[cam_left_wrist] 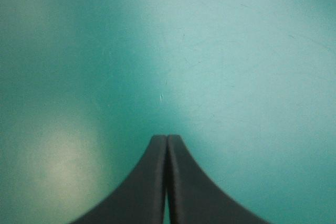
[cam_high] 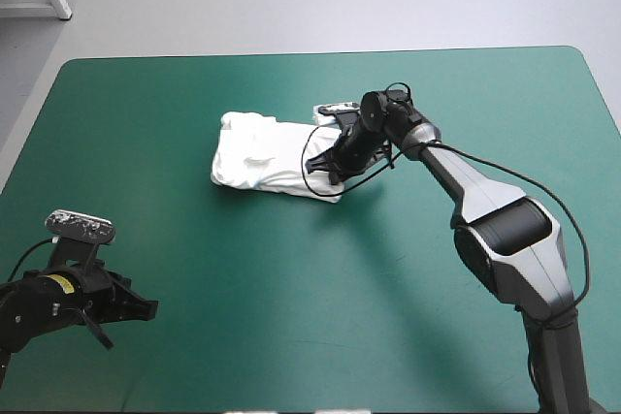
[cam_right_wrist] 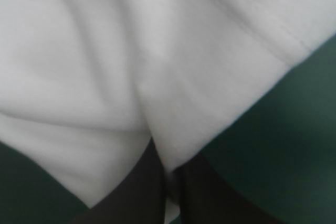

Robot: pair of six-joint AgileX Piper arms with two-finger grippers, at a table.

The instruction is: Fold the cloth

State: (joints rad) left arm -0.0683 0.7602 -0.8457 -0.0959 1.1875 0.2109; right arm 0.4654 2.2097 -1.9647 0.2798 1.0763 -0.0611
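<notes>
One white T-shirt [cam_high: 264,156], folded bundle, on one table [cam_high: 291,336] with teal-green cover, right hand [cam_right_wrist: 169,174] at the T-shirt's edge, fingers all but closed, pinching its cloth, left hand [cam_left_wrist: 167,140] well apart from the T-shirt, fingers pressed together, holding nothing.

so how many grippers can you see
2: the right gripper, shut on the T-shirt's edge mid-table; the left gripper, shut, over bare teal-green cover near the front left corner.
</notes>
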